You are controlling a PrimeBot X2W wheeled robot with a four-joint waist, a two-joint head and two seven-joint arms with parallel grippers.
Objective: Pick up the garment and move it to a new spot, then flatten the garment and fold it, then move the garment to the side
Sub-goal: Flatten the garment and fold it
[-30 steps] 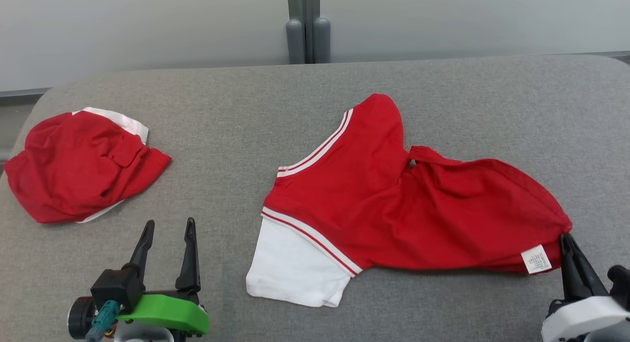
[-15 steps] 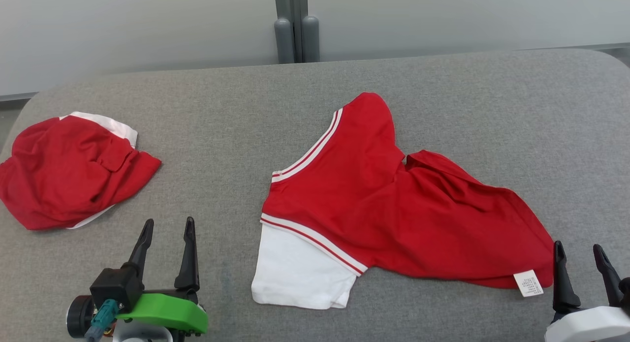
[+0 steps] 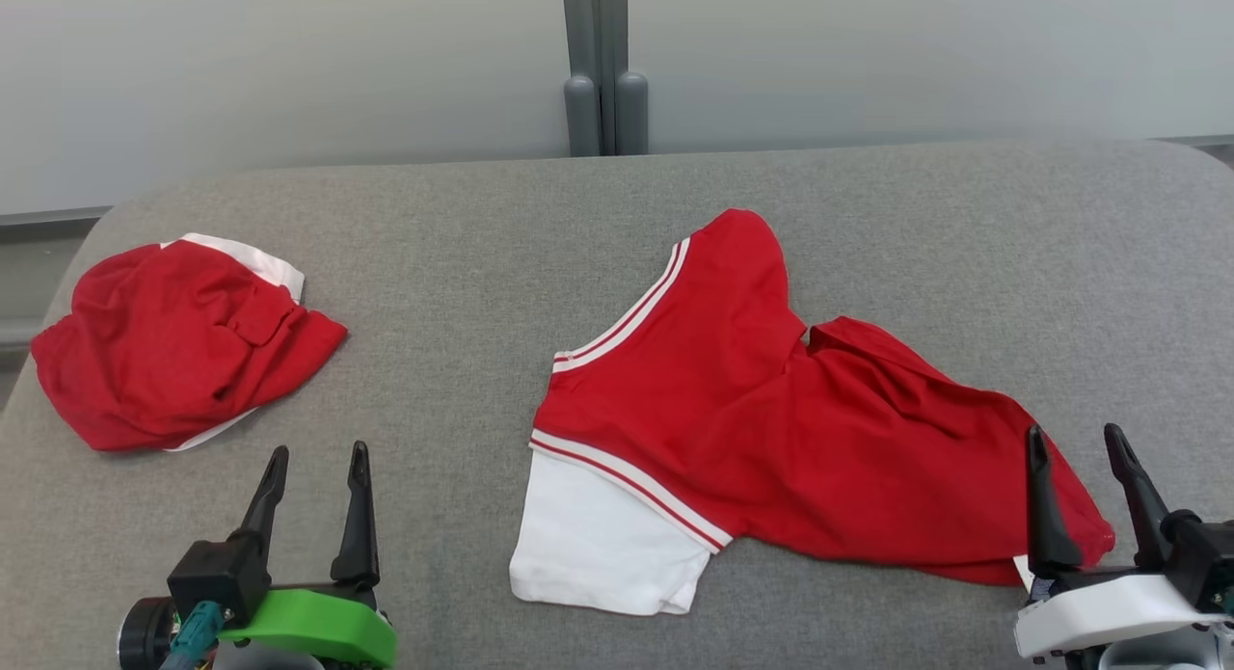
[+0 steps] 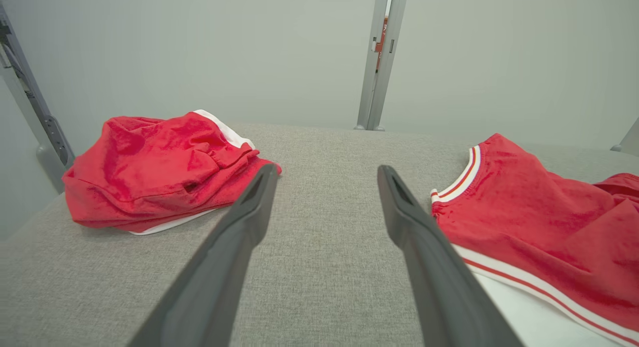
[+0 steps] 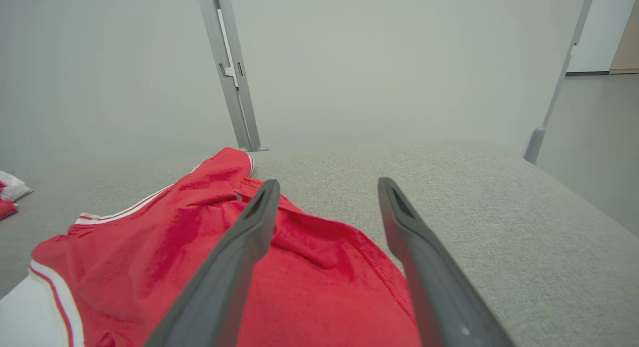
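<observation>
Released within the last second. Clamped a moment ago by the right tool [image 3: 1073, 431] on the lower hem corner of the red cloth garment with striped white trim and one white sleeve [image 3: 733, 400]. Now spread wide and empty, poised over that same corner. From the right wrist view, just two dark fingers [image 5: 234, 267] straddling red fabric, not pinching it. No change at the left tool [image 3: 319, 448]: wide apart, empty, hovering above bare grey fabric-covered counter [image 3: 463, 265], between the garment and a crumpled red-and-white bundle of cloth [image 3: 183, 352] at the far left.

Lying now right of the counter's middle, with the neckline toward the far edge and the white sleeve toward the robot. Bunched and wrinkled toward the right, with a ridge across the middle.

Probably the end of the move to a new spot. Flattening likely next: calls for fresh grips at hem and shoulder, then a pull apart to take out the ridge. Also a shift of the whole head view, so not to be read as travel of the cloth.
</observation>
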